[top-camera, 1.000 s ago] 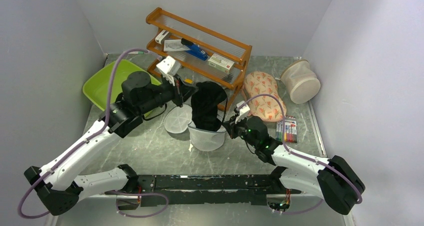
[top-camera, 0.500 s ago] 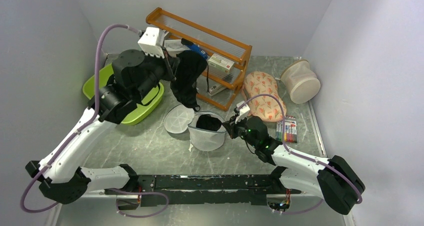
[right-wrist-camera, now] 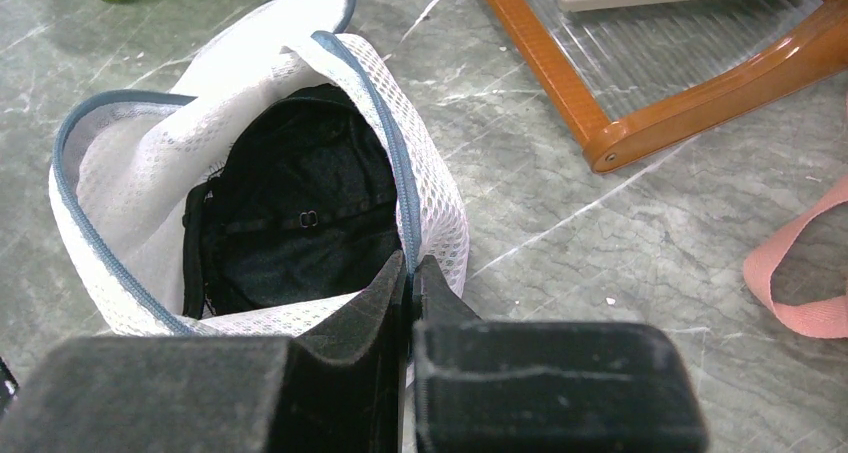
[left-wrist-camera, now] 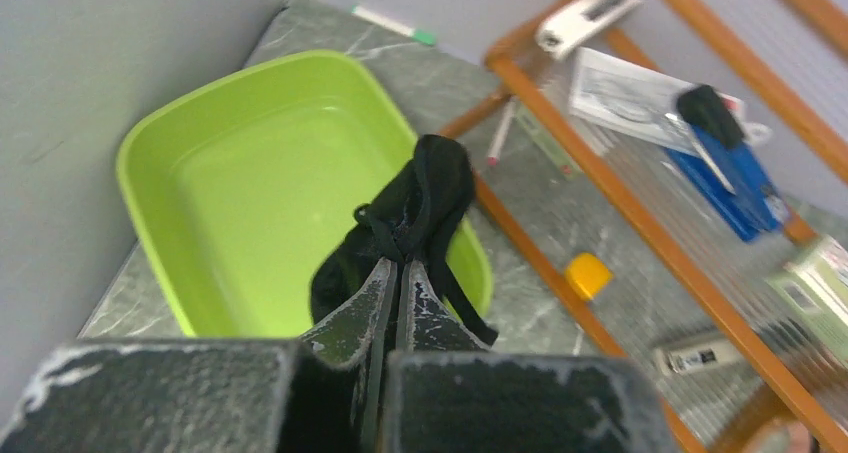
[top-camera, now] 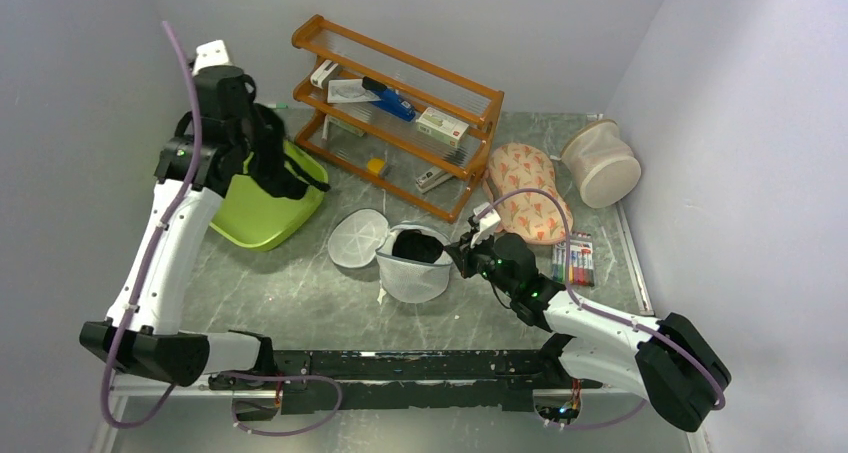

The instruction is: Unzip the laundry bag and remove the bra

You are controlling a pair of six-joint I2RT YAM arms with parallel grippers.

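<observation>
The white mesh laundry bag (top-camera: 410, 276) stands open mid-table, its disc lid (top-camera: 357, 239) flopped to the left. My right gripper (top-camera: 462, 251) is shut on the bag's zip rim (right-wrist-camera: 400, 188), its fingertips (right-wrist-camera: 410, 265) pinching the mesh wall. Black fabric with a small clasp (right-wrist-camera: 290, 223) still lies inside the bag. My left gripper (top-camera: 262, 143) is raised at the far left, shut on the black bra (top-camera: 280, 173). In the left wrist view the bra (left-wrist-camera: 410, 208) hangs from the gripper (left-wrist-camera: 400, 265) over the near end of a green tub (left-wrist-camera: 250, 173).
The green tub (top-camera: 250, 218) sits at the left. A wooden rack (top-camera: 400, 103) with small items stands at the back. An orange-patterned pouch (top-camera: 525, 203), a beige mesh cylinder (top-camera: 600, 163) and markers (top-camera: 573, 260) lie to the right.
My left arm has lifted the bra out of the bag and swung it left, to above the green tub. My right gripper and the bag have not moved.
</observation>
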